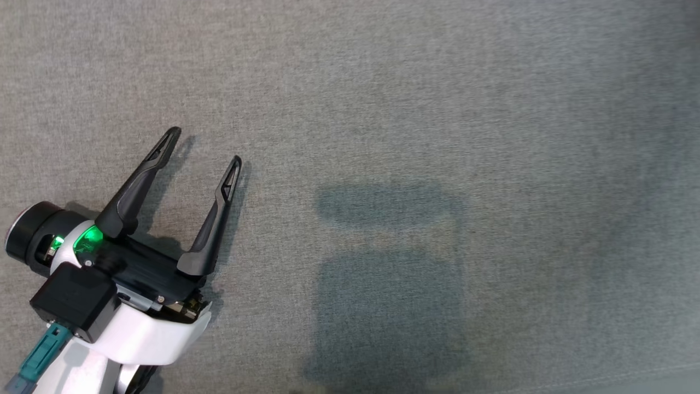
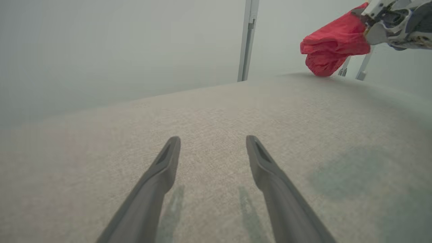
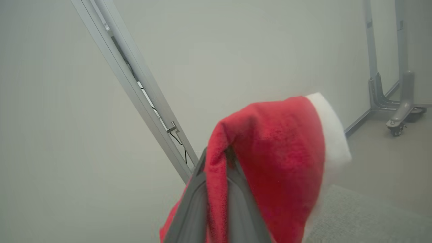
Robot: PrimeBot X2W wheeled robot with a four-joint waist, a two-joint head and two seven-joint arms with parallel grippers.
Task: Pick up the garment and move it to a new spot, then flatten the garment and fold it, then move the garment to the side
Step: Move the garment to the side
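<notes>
The garment [image 3: 280, 162] is red plush with a white trim and hangs in the air, draped over my right gripper [image 3: 217, 172], which is shut on a fold of it. In the left wrist view the garment [image 2: 332, 45] dangles above the far edge of the table from the right gripper's body [image 2: 391, 20]. My left gripper [image 1: 203, 149] rests low over the grey fabric table [image 1: 415, 109], its two dark fingers [image 2: 162, 168] spread open with nothing between them.
A grey metal post [image 2: 248, 40] stands behind the table against a pale wall. A wheeled metal stand [image 3: 398, 111] sits on the floor at the far right of the right wrist view. Shadows darken the table [image 1: 388, 306] at centre.
</notes>
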